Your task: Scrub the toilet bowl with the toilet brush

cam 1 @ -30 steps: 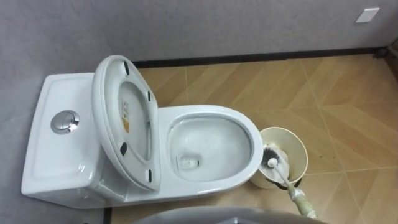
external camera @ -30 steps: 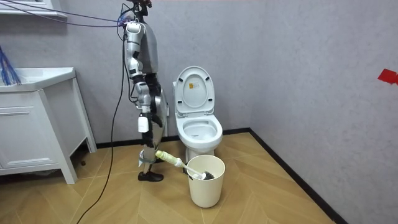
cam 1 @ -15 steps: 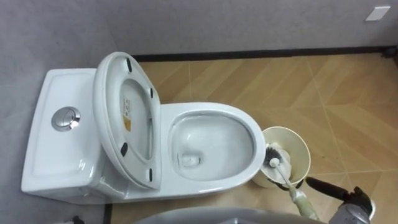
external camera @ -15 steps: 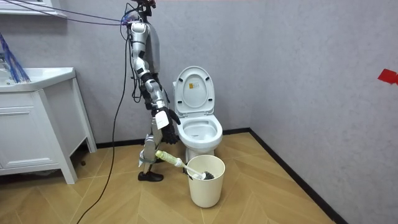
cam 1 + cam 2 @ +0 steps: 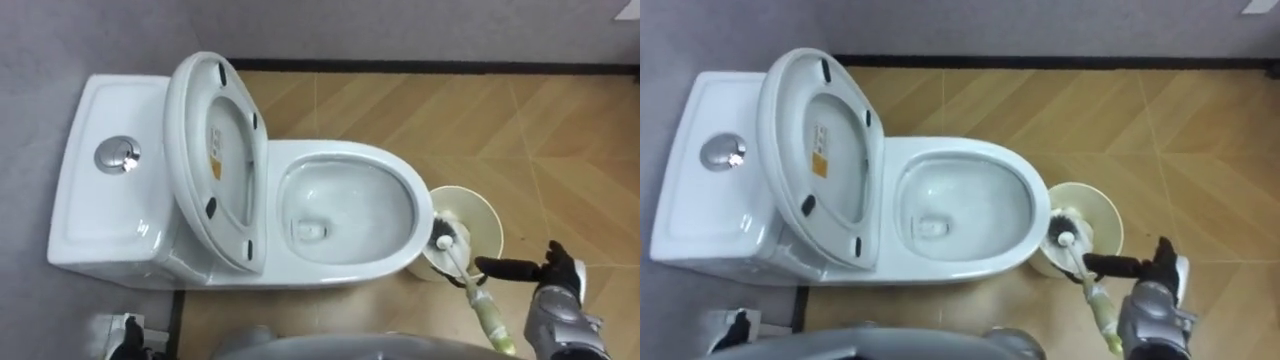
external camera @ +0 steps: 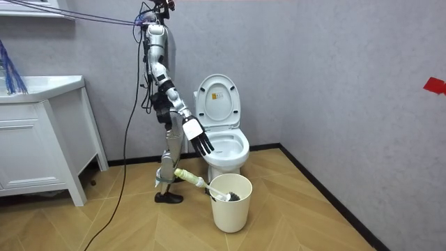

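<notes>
Toilet brush with pale handle and dark bristles is still leaning in the round cream bucket beside the white ceramic toilet, just beyond the fingertips of the right hand, which is newly arriving wide open and empty, reaching for the handle.

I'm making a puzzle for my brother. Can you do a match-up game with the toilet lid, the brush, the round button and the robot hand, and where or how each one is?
Things:
1. toilet lid
2. brush
3. flush button
4. right robot hand

Places or states:
A. on top of the tank
B. open, stretched toward the brush
C. raised up
D. head in the bucket, handle sticking out

Pairs: 1-C, 2-D, 3-A, 4-B
</notes>
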### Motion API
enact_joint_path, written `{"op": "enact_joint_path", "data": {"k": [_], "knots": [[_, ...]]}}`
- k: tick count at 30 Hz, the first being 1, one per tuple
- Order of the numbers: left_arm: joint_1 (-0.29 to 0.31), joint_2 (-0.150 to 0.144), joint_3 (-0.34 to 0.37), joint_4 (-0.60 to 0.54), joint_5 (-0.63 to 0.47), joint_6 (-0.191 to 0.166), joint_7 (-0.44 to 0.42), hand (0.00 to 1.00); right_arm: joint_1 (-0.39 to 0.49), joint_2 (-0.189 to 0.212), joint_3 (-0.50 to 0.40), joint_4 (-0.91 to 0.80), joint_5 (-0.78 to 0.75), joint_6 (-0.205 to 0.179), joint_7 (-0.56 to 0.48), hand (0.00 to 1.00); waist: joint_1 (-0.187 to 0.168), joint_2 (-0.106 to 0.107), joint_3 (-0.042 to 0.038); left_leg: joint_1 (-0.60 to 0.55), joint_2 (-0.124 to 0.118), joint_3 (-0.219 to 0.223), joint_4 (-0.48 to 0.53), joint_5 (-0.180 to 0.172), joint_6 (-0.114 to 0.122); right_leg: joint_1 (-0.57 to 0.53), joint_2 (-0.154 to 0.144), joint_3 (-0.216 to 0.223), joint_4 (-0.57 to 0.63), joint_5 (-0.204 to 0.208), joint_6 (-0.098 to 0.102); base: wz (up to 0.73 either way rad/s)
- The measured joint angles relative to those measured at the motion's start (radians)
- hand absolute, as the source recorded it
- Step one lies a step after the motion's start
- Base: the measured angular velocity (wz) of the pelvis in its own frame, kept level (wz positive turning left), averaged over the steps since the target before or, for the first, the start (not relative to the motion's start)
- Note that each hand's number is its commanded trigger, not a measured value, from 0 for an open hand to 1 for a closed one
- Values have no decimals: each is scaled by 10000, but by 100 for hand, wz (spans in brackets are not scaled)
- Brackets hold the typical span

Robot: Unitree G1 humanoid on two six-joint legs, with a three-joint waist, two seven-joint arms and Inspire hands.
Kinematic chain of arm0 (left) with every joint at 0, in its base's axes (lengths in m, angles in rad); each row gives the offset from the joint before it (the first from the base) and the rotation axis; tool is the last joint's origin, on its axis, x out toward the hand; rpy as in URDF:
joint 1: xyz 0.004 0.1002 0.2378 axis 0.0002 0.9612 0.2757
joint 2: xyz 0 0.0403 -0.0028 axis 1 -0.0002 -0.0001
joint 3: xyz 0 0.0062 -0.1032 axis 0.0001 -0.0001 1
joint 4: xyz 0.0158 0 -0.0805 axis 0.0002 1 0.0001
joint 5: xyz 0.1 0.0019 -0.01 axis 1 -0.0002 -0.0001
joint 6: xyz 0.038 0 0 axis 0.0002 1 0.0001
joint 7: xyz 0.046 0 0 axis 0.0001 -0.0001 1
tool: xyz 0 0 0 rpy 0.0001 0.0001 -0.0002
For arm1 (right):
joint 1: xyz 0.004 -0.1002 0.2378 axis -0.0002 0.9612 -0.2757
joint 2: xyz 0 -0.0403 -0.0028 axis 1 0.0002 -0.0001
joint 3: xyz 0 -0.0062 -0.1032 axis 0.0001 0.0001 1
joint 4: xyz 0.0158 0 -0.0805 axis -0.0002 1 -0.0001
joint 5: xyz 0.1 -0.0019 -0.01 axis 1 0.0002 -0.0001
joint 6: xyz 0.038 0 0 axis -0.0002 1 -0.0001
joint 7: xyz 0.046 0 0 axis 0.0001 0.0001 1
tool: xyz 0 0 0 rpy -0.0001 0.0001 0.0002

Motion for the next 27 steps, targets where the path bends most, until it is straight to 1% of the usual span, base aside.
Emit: {"op": "enact_joint_path", "data": {"k": [1, 2, 3, 4, 5, 7, 8, 9, 10, 12, 14, 15, 17, 18, 20, 21, 23, 24, 25, 27], "knots": [[0, 15, -55, 5, -4, 0, 0, 0, -47, -30, 38, 52, 1, 0, -3, 0, 11, 13, 7, -164, 0, -34, 92, -9, 15, -136, -3, -27, 78, -1, -1, 13], [-127, 34, -144, 11, -64, 0, 0, 0, -253, -143, 210, 355, -7, -3, -6, 0, 48, 41, 30, -520, 3, -109, 304, -11, 36, -432, -28, -150, 220, -1, -3, 14], [-255, 35, -159, 27, -126, -1, 0, 0, -371, -206, 267, 551, -1, 1, -5, 0, 54, 66, 35, -695, 5, -136, 419, -3, 51, -588, -37, -194, 283, -1, -4, 17], [-502, 46, -226, 109, -159, -10, 0, 0, -583, -337, 292, 888, -22, 9, -5, 0, 110, 105, 86, -1062, 26, -170, 660, -5, 85, -934, -50, -200, 495, -1, -9, 10], [-731, 87, -363, 116, -159, -48, 1, 0, -822, -466, 309, 1199, -58, 4, -6, 0, 203, 147, 110, -1453, 39, -206, 898, -2, 117, -1337, -84, -223, 775, -12, -27, 8], [-991, 189, -629, 137, -163, -104, 9, 0, -1140, -624, 332, 1602, -144, 3, -14, 0, 220, 187, 148, -1948, 36, -384, 1113, 35, 180, -1799, -152, -298, 1058, -25, -39, 12], [-1105, 240, -803, 140, -164, -124, 17, 0, -1265, -716, 369, 1753, -173, 4, -42, 0, 244, 203, 163, -2240, 38, -397, 1263, 54, 213, -2088, -184, -297, 1228, -34, -40, 9], [-1145, 276, -908, 152, -186, -126, 24, 0, -1334, -761, 429, 1839, -159, 5, -50, 0, 272, 194, 165, -2373, 33, -395, 1303, 68, 237, -2244, -206, -289, 1314, -37, -41, 0], [-1310, 351, -1099, 253, -326, -141, 24, 0, -1449, -894, 623, 1949, -86, 9, -60, 0, 356, 164, 176, -2671, 0, -394, 1397, 102, 282, -2595, -276, -294, 1517, -63, -47, 0], [-1772, 502, -1371, 278, -681, -136, 21, 0, -1798, -1180, 704, 2334, -32, 14, -141, 0, 462, 122, 202, -3370, -38, -396, 1606, 225, 371, -3338, -414, -374, 1826, -89, -51, 10], [-2030, 618, -1555, 244, -789, -135, 22, 0, -2083, -1341, 712, 2637, -36, 15, -186, 0, 495, 62, 235, -3745, -86, -394, 1654, 362, 413, -3775, -512, -405, 2053, -97, -66, 9], [-2084, 654, -1619, 193, -819, -135, 22, 0, -2196, -1377, 716, 2729, -34, 16, -216, 0, 497, 52, 239, -3869, -100, -398, 1686, 381, 421, -3917, -532, -399, 2121, -98, -67, 5], [-2266, 743, -2001, -84, -1028, -137, 84, 0, -2515, -1535, 1048, 2819, 56, 41, -379, 0, 548, 65, 250, -4393, -113, -415, 1921, 415, 442, -4459, -591, -393, 2420, -111, -90, 0], [-2331, 757, -2093, -165, -1060, -134, 100, 0, -2603, -1557, 1115, 2857, 54, 42, -406, 0, 547, 62, 254, -4516, -126, -416, 1985, 417, 448, -4599, -635, -408, 2528, -131, -104, 0], [-2525, 825, -2532, -517, -1387, -138, 117, 0, -2890, -1615, 1380, 3066, 87, 96, -536, 0, 563, 65, 263, -5073, -174, -445, 2304, 414, 475, -5193, -730, -369, 3001, -250, -107, 7], [-2568, 846, -2619, -648, -1466, -138, 147, 0, -2969, -1622, 1475, 3064, 97, 121, -563, 0, 584, 56, 263, -5236, -176, -443, 2387, 412, 478, -5384, -746, -353, 3117, -280, -116, 4], [-2677, 847, -2674, -1241, -1586, -169, 297, 0, -3176, -1687, 1479, 3118, 105, 140, -563, 0, 678, 36, 282, -5942, -192, -436, 2742, 406, 486, -6138, -837, -306, 3649, -396, -172, 2], [-2730, 847, -2682, -1310, -1711, -183, 329, 0, -3183, -1711, 1486, 3128, 107, 145, -563, 0, 685, 39, 296, -6086, -192, -437, 2825, 406, 486, -6290, -862, -322, 3750, -424, -191, 7], [-2831, 850, -2721, -1436, -1853, -182, 433, 0, -3185, -1759, 1515, 3126, 149, 142, -563, 0, 705, 41, 301, -6375, -191, -443, 2985, 404, 483, -6585, -906, -339, 3976, -494, -233, 10], [-2865, 880, -2882, -1775, -2139, -186, 680, 0, -3268, -1925, 1872, 3108, 270, 155, -561, 0, 764, 57, 317, -6983, -188, -466, 3329, 388, 460, -7178, -1058, -424, 4411, -637, -353, 10]]}}
